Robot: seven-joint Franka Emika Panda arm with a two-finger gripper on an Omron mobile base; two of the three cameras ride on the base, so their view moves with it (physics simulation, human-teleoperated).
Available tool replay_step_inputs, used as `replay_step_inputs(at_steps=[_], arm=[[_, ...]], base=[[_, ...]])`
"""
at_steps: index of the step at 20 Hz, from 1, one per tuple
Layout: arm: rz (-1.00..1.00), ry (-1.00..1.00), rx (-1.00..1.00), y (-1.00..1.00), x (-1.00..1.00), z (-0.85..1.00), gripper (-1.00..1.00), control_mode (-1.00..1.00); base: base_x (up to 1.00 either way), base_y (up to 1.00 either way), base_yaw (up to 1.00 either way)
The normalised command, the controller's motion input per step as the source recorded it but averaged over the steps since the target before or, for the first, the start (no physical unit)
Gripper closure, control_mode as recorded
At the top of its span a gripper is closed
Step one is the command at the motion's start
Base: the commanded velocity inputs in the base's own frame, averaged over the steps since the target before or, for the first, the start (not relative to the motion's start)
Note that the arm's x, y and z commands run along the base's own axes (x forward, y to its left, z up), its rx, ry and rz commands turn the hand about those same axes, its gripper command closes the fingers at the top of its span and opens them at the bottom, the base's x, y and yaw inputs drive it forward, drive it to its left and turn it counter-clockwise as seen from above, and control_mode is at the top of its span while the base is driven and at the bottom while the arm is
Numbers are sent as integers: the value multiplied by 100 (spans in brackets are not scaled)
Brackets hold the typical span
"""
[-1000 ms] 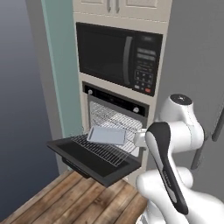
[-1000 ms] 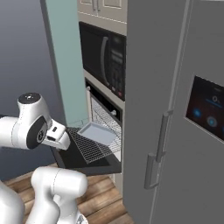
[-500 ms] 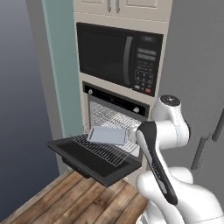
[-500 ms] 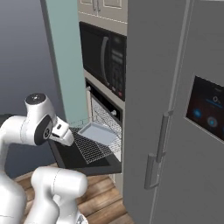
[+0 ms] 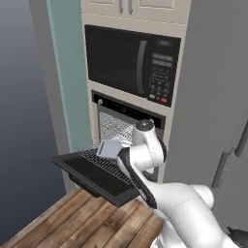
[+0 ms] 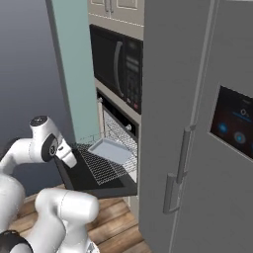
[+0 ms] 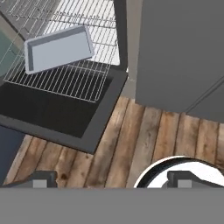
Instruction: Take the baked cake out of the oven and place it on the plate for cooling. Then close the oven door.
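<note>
The oven stands open. Its black oven door lies flat, and a wire rack is pulled out over it. On the rack rests a shallow grey tray, and I cannot make out a cake in it. The plate is out of view. My gripper points down at the wooden floor beside the door's corner, with its jaws wide open and nothing between them. In the right base view the gripper hangs by the door's front edge.
A black microwave sits above the oven. A tall grey fridge stands right of the oven, close to the door's side. A teal panel borders the oven's left. Wooden floor lies below the door.
The arm's upper joints have swung left toward the oven front. The jaws stay open. Tray, rack and door have not moved.
</note>
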Motion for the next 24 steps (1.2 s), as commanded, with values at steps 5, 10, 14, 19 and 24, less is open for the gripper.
replay_step_inputs(at_steps=[5,10,14,19,24], arm=[[-29,20,-2,3,100,-89,-100,-100],[-12,12,0,0,100,-39,-100,-100],[-1,20,5,7,100,-8,-100,-100],[-1,35,0,25,92,-5,-100,-100],[0,24,-8,31,46,-36,-100,-100]], base=[[0,0,0],[0,0,0],[0,0,0],[0,0,0],[0,0,0]])
